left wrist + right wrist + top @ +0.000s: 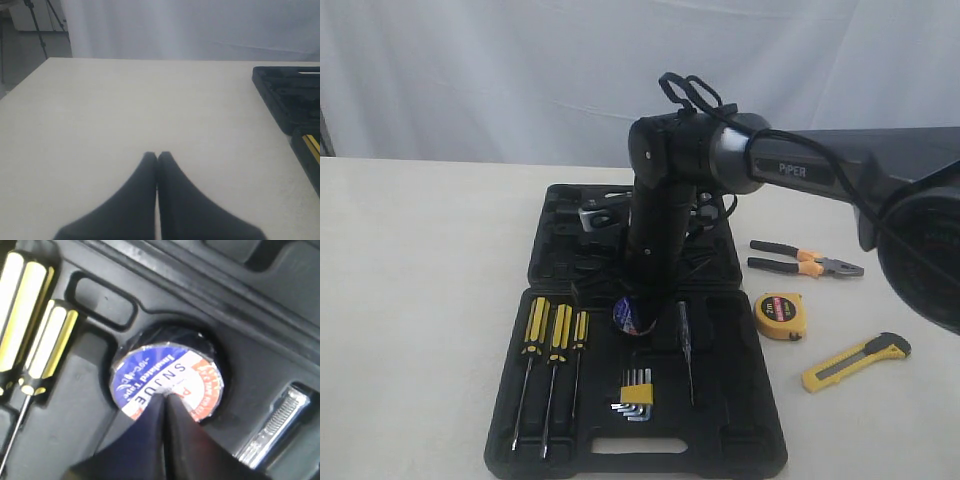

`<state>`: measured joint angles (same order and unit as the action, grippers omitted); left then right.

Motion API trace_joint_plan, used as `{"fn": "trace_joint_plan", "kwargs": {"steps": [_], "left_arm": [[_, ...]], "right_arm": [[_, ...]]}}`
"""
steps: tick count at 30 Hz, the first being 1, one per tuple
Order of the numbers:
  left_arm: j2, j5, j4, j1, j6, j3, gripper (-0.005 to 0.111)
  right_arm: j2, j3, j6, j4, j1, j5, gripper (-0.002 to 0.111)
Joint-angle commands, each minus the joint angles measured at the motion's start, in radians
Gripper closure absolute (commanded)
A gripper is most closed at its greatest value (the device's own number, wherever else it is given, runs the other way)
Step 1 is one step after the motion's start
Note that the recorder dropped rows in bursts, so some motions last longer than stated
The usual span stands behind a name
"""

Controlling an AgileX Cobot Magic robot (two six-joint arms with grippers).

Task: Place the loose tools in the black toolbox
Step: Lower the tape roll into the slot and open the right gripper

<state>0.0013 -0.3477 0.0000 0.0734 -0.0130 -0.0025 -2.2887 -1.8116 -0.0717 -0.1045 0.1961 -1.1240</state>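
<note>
The black toolbox (510, 420) lies open in the middle of the table. The black tape roll (625, 315) with its blue-white label (170, 375) sits in a round recess of the lower tray. My right gripper (166, 394) points straight down at the roll, shut, its tips touching the label's middle. The black-and-orange pliers (807, 262), the yellow tape measure (782, 315) and the yellow-and-black utility knife (855, 362) lie on the table right of the box. My left gripper (157, 155) is shut and empty over bare table, left of the toolbox (280, 95).
Three yellow-black screwdrivers (555, 340) fill slots on the tray's left. A hex key set (635, 392) lies near the tray's front. A slim silvery tool (272, 425) lies in a slot right of the tape roll. A white curtain hangs behind the table.
</note>
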Motion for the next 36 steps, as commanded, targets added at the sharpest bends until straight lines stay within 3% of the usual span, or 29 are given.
{"fn": "trace_joint_plan", "kwargs": {"steps": [1, 36], "left_arm": [[-0.001, 0.005, 0.0, -0.005, 0.006, 0.003, 0.107], [-0.001, 0.005, 0.0, -0.005, 0.006, 0.003, 0.107]], "right_arm": [[-0.004, -0.025, 0.008, -0.005, -0.004, 0.035, 0.108], [0.007, -0.025, 0.009, -0.011, -0.004, 0.054, 0.108]]}}
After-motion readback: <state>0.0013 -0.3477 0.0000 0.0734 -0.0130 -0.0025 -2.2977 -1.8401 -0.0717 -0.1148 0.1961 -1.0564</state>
